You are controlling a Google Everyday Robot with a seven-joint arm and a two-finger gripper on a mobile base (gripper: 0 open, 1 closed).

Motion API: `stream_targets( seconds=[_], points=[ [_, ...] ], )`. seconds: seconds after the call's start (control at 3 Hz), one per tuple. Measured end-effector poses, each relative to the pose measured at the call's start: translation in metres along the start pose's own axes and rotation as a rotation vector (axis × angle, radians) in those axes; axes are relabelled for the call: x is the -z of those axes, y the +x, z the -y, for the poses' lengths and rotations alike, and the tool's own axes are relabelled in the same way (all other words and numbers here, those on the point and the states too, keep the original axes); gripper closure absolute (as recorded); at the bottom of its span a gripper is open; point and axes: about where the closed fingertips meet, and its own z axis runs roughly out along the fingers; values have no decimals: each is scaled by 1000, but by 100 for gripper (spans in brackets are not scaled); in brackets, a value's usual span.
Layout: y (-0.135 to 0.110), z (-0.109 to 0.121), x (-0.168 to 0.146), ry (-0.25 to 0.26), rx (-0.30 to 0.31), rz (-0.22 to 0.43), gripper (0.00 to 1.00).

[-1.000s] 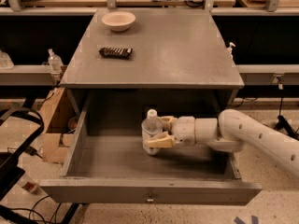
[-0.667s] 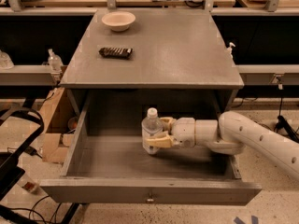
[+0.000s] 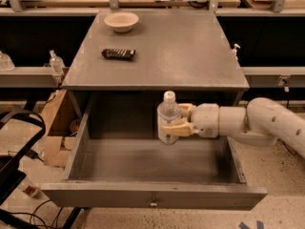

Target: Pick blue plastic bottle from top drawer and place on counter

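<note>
The blue plastic bottle (image 3: 167, 117), clear with a white cap, is upright in my gripper (image 3: 180, 119), which is shut on its middle. The arm reaches in from the right. The bottle hangs above the open top drawer (image 3: 143, 194), lifted clear of its floor, its cap just below the front edge of the counter (image 3: 190, 51). The drawer is pulled out, with a small knob on its front panel.
A white bowl (image 3: 121, 21) sits at the counter's back left. A dark snack bar (image 3: 118, 54) lies on the counter's left side. A small pump-top bottle (image 3: 55, 62) stands on the bench at left. A cardboard box (image 3: 55, 123) sits left of the drawer.
The gripper has lifted the bottle up off the drawer floor, and it now hangs near the level of the counter's front edge.
</note>
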Motion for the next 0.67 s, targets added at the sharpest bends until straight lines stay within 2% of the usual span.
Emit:
stream_targets(
  seconds=[0.33, 0.67],
  points=[
    [-93, 29, 59, 58, 21, -104, 100],
    [-157, 59, 96, 121, 18, -150, 100]
  ],
)
